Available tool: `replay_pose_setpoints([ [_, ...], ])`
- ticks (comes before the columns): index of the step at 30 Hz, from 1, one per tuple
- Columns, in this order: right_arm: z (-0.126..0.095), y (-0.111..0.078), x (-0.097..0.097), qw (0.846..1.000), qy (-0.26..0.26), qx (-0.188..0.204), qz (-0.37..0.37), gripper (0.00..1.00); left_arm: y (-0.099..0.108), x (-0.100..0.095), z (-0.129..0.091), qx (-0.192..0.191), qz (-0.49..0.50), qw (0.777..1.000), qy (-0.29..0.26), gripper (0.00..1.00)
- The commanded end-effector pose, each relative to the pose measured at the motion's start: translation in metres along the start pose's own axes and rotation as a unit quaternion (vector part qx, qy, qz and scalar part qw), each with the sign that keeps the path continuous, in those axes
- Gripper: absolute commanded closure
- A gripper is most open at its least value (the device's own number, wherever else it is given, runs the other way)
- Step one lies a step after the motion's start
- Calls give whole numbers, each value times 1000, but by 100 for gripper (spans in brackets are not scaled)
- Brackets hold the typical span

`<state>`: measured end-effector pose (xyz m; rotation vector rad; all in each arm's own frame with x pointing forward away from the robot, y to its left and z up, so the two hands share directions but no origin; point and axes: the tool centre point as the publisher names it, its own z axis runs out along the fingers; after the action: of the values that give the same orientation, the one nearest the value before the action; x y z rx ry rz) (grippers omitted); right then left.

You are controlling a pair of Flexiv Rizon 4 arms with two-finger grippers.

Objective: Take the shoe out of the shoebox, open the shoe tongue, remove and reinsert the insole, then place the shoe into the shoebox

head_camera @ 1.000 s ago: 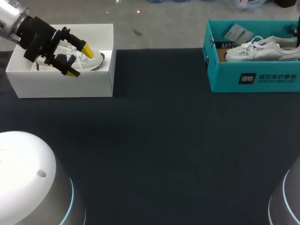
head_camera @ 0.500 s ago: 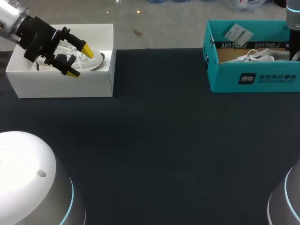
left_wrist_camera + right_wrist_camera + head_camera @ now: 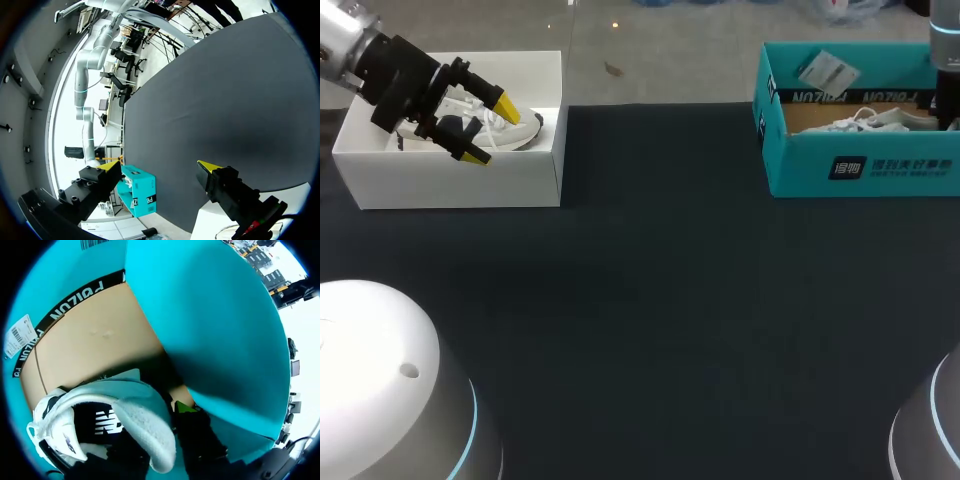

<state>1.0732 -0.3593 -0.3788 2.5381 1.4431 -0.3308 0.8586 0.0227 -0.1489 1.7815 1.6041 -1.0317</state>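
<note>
The white knit sneaker [image 3: 865, 121] lay low inside the teal cardboard shoebox [image 3: 860, 165] at far right, its heel at my right pincer [image 3: 172, 427]. Whether that pincer pinched it I could not tell. If it did, lifting away might have dragged the shoe back out. My left pincer [image 3: 487, 130] hung spread over the white cardboard box [image 3: 460, 180], far left.
</note>
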Motion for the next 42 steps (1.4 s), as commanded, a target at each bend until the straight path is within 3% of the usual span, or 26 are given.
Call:
replay_pose_setpoints([
  [1, 0, 2, -2, 1000, -2, 4, 2, 15, 0, -1, 0, 0, 0, 1000, 2, 0],
  [6, -10, 2, -9, 1000, 12, 15, 13, 10, 0, -1, 0, 0, 0, 1000, 2, 0],
  [11, -36, -4, -13, 999, 31, 7, 3, 0, 0, -1, 0, 0, 0, 1000, 2, 0],
  [24, -106, -16, -9, 994, 99, -18, -46, 0, 0, -1, 0, 0, 0, 1000, 2, 0],
  [34, -165, -33, -16, 973, 199, -54, -102, 0, 0, -1, 0, 0, 0, 1000, 2, 0],
  [42, -189, -58, -23, 957, 248, -78, -129, 0, 0, -1, 0, 0, 0, 1000, 2, 0],
])
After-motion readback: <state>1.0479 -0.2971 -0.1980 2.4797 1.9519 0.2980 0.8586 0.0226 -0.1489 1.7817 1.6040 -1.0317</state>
